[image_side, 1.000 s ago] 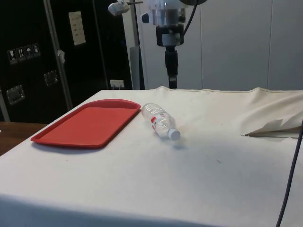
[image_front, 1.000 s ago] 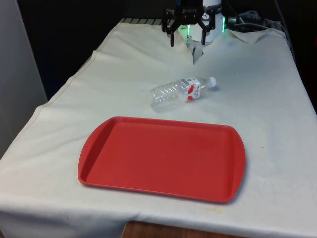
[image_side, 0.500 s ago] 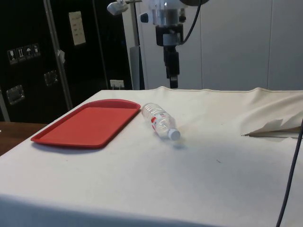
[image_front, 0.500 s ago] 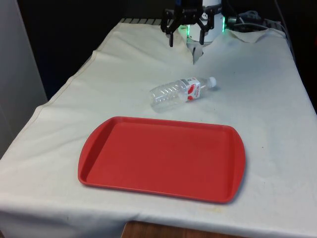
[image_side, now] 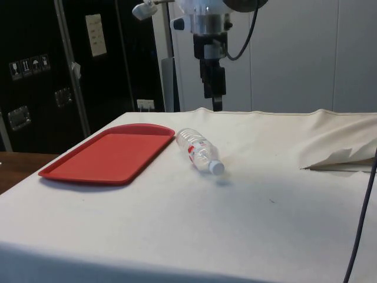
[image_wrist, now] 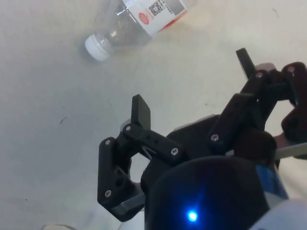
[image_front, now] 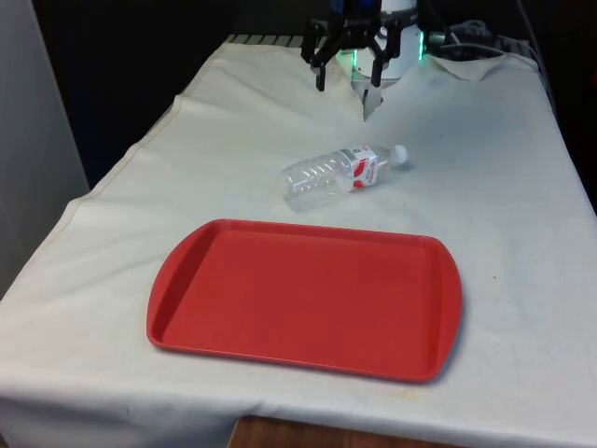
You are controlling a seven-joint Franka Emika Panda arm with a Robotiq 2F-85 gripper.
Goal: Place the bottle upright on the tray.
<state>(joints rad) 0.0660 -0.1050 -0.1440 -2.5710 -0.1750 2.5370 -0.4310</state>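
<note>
A clear plastic bottle (image_front: 341, 173) with a white cap and a red-and-white label lies on its side on the white cloth, just beyond the far rim of the red tray (image_front: 308, 297). In the side view the bottle (image_side: 199, 150) lies beside the tray (image_side: 112, 153), its cap pointing away from it. My gripper (image_front: 347, 82) hangs open well above the cloth, behind the bottle at the table's far end, holding nothing. From the wrist, the two fingers stand wide apart around the gripper's middle (image_wrist: 194, 88), with the bottle (image_wrist: 136, 23) beyond them.
The cloth is rucked into a fold (image_side: 339, 159) near the robot's end of the table. A dark cable (image_side: 360, 218) hangs at the side view's right edge. Bare cloth surrounds the tray and bottle.
The gripper has turned a little about its wrist. The bottle and tray have not moved.
</note>
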